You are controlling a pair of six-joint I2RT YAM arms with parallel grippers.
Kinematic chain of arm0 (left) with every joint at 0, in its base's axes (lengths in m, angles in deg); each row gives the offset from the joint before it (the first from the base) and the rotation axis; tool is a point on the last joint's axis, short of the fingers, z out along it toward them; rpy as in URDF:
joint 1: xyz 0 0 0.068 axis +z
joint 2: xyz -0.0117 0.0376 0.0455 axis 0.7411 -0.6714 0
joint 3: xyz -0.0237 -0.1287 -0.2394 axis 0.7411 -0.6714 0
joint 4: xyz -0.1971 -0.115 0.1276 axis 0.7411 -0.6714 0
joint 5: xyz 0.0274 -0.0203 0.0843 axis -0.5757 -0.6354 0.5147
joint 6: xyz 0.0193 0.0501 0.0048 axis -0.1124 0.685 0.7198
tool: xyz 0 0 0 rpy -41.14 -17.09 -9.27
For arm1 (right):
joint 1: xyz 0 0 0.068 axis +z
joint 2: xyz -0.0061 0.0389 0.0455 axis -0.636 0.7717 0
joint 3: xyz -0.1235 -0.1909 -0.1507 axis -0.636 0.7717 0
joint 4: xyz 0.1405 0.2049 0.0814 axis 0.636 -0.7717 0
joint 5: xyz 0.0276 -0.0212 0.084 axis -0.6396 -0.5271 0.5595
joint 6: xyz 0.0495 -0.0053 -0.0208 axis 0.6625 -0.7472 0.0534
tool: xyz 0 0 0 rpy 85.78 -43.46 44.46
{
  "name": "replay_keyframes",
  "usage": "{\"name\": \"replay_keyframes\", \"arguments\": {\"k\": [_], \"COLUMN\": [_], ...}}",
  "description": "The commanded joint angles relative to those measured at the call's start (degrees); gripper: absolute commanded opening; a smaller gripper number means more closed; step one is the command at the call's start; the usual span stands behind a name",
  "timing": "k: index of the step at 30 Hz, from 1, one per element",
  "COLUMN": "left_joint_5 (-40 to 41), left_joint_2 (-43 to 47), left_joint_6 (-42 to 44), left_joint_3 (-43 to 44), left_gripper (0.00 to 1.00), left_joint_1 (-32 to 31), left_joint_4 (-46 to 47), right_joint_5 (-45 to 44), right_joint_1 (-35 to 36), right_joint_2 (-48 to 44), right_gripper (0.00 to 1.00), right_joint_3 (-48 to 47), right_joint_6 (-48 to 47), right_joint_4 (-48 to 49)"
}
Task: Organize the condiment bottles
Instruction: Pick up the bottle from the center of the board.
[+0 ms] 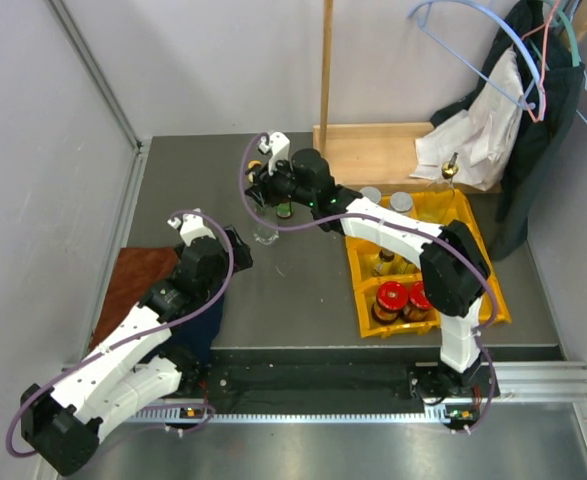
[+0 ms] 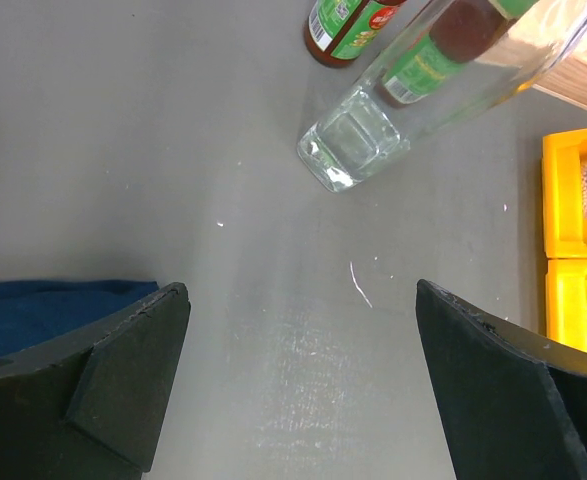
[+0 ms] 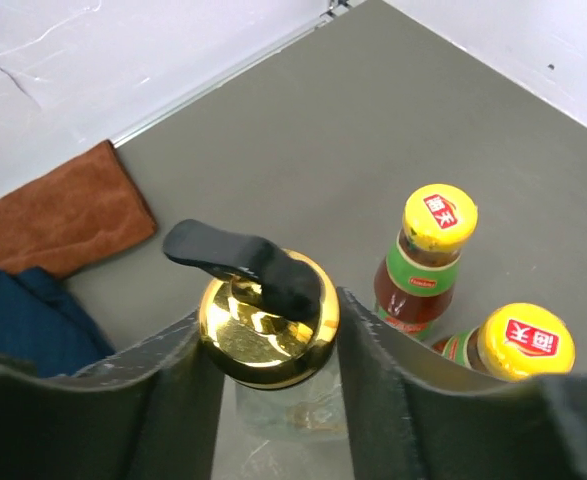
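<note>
A clear bottle [image 3: 293,405] with a gold stopper [image 3: 263,335] and a black lever stands upright on the grey table. My right gripper [image 3: 270,330] is shut on it, one finger pressed against each side of the stopper. In the top view that gripper [image 1: 269,190] is over the bottle [image 1: 266,235]. Two dark sauce bottles with yellow caps [image 3: 428,260] [image 3: 518,345] stand just behind it. My left gripper [image 2: 303,380] is open over bare table, short of the clear bottle's base [image 2: 353,150]. Red-lidded jars [image 1: 391,297] and silver-lidded jars [image 1: 401,202] sit in the yellow bin [image 1: 498,305].
A brown cloth [image 1: 133,280] and a blue cloth [image 2: 53,310] lie at the table's left. A wooden tray [image 1: 373,150] sits at the back, with another tall clear bottle [image 1: 449,175] beside it. Hanging clothes and a white bag [image 1: 473,130] fill the back right corner.
</note>
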Motion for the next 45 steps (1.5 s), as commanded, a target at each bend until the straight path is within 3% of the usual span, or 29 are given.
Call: {"name": "replay_keyframes", "arguments": {"k": [1,2,6,17,30,45], "left_joint_5": [-0.47,-0.47,-0.47,-1.00,-2.49,-2.85], "left_joint_2": [0.14,0.14,0.40,0.76,2.16,0.32], "left_joint_6": [0.31,0.39,0.66,0.39,1.80,4.08], "left_joint_3": [1.63,1.63,1.54,1.10,1.10,2.68], "left_gripper": [0.99,0.99,0.99,0.99,0.99,0.99], "left_joint_1": [0.45,0.45,0.54,0.63,0.71,0.71], "left_joint_4": [1.39,1.39,1.22,1.31,0.69,2.10], "right_joint_5": [-0.68,-0.76,-1.81,-10.95,-19.13,-43.99], "right_joint_1": [0.83,0.91,1.61,4.69,4.78,4.78], "right_joint_2": [0.47,0.55,0.29,-7.79,-28.35,-48.03], "right_gripper": [0.42,0.37,0.00,0.00,0.00,0.00], "right_joint_3": [-3.56,-3.56,-3.83,-1.54,-1.45,-4.09], "right_joint_6": [-0.87,-0.96,-2.10,-5.26,-6.23,-11.33], "right_joint_4": [2.00,2.00,0.59,-0.90,-9.69,-28.58]}}
